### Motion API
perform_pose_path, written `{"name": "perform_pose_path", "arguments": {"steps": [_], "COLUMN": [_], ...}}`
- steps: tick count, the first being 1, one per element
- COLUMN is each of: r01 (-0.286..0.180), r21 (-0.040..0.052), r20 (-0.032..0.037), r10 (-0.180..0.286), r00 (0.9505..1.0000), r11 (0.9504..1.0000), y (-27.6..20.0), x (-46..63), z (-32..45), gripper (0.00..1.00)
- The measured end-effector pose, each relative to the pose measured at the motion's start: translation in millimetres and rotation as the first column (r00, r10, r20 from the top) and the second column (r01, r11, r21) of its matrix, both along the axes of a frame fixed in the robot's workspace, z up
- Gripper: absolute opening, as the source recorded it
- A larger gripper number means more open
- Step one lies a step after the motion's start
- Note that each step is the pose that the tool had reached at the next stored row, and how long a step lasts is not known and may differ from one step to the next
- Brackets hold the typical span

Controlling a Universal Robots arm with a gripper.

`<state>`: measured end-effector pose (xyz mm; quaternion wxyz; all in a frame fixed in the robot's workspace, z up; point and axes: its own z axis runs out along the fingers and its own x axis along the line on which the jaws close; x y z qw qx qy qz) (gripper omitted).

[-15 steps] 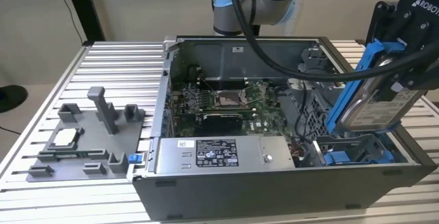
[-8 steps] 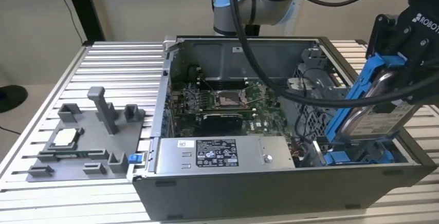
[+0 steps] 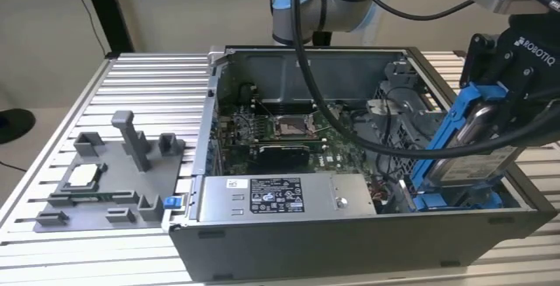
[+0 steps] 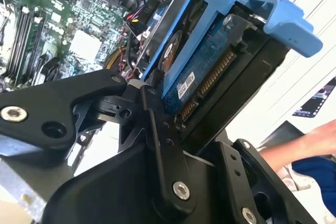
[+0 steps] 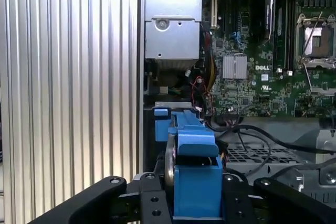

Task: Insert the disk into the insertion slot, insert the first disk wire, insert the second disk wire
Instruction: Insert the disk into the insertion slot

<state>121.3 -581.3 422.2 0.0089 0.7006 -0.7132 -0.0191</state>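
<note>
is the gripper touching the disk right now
Touching. In the first wrist view the gripper clamps the disk by its blue frame from both sides, with no gap.

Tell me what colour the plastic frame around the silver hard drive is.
The hard drive's plastic frame is bright blue, clearest in the second wrist view.

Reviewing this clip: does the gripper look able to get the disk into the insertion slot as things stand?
Probably yes. The gripper holds the disk tilted, its lower end at the blue rails of the insertion slot. The black cable looping beside it might snag.
</note>
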Motion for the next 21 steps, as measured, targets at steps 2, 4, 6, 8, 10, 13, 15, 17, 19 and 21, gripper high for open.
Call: {"name": "perform_pose_path", "arguments": {"steps": [2, 4, 6, 8, 10, 13, 15, 17, 19, 21], "r01": [0.0, 0.0, 0.0, 0.0, 0.0, 0.0, 0.0, 0.0, 0.0, 0.0], "r21": [0.0002, 0.0001, 0.0001, 0.0001, 0.0002, 0.0003, 0.0002, 0.0004, 0.0004, 0.0002], "r20": [0.0, 0.0, 0.0, 0.0, 0.0, 0.0, 0.0, 0.0, 0.0, 0.0], "r10": [0.0, 0.0, 0.0, 0.0, 0.0, 0.0, 0.0, 0.0, 0.0, 0.0], "r00": [1.0, 1.0, 1.0, 1.0, 1.0, 1.0, 1.0, 1.0, 1.0, 1.0], "r11": [1.0, 1.0, 1.0, 1.0, 1.0, 1.0, 1.0, 1.0, 1.0, 1.0], "y": [0.0, 0.0, 0.0, 0.0, 0.0, 0.0, 0.0, 0.0, 0.0, 0.0], "x": [0.0, 0.0, 0.0, 0.0, 0.0, -0.1, -0.1, -0.1, -0.1, -0.1], "z": [-3.7, -7.3, -10.7, -14.3, -17.5, -22.7, -26.4, -30.0, -31.9, -31.9], "gripper": [0.0, 0.0, 0.0, 0.0, 0.0, 0.0, 0.0, 0.0, 0.0, 0.0]}}
